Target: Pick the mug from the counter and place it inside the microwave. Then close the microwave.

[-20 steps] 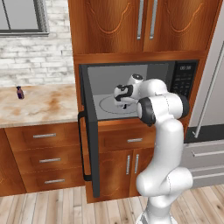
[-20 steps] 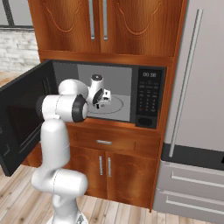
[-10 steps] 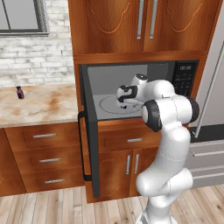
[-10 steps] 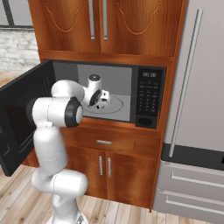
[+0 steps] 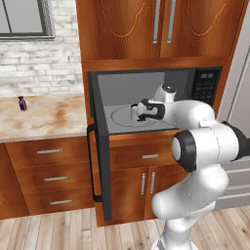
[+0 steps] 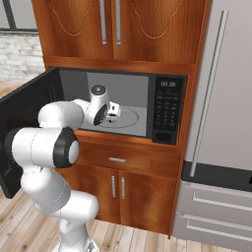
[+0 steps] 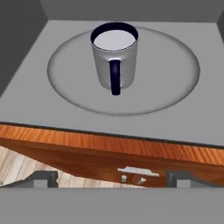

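The hand [image 7: 112, 181] hung with its fingers spread wide and nothing between them, just outside the front sill of the microwave [image 5: 205, 85]. Its door [image 5: 100, 161] stood swung fully open to the left. Farther in, the mug [image 7: 114, 54] stood upright on the round turntable [image 7: 175, 83], apart from the walls, mouth up, its dark handle facing the hand.

mug [image 7: 114, 54]: 1 | microwave [image 5: 205, 87]: 1 | turntable [image 7: 175, 83]: 1 | bottle [image 5: 22, 103]: 1 | counter [image 5: 49, 119]: 1
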Controlling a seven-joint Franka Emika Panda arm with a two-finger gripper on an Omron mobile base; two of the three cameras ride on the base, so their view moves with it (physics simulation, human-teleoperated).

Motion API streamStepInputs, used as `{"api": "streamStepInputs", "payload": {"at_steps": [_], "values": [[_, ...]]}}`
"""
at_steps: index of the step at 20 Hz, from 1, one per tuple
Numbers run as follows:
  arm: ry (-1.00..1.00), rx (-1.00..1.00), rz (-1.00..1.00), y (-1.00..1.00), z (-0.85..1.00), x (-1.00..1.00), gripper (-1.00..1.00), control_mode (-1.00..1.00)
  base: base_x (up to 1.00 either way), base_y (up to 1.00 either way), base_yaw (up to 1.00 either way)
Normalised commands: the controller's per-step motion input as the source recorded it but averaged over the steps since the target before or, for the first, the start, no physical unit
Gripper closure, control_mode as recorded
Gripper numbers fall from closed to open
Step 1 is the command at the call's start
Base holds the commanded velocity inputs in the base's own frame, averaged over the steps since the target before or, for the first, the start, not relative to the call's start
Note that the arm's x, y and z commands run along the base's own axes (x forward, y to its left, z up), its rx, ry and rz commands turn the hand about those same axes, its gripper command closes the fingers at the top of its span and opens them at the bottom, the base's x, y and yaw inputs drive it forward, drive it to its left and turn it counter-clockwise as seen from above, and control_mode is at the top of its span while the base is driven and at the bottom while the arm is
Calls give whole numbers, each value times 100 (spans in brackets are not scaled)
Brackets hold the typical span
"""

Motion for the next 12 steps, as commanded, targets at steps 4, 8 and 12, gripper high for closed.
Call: {"api": "streamStepInputs", "payload": {"at_steps": [4,8,12], "values": [[-14,0,-5,-3,42,-86,-100,-100,0,0,0],[-26,0,-5,0,27,-100,-100,-100,0,0,0],[-31,2,-2,0,21,-100,-100,-100,0,0,0]]}}
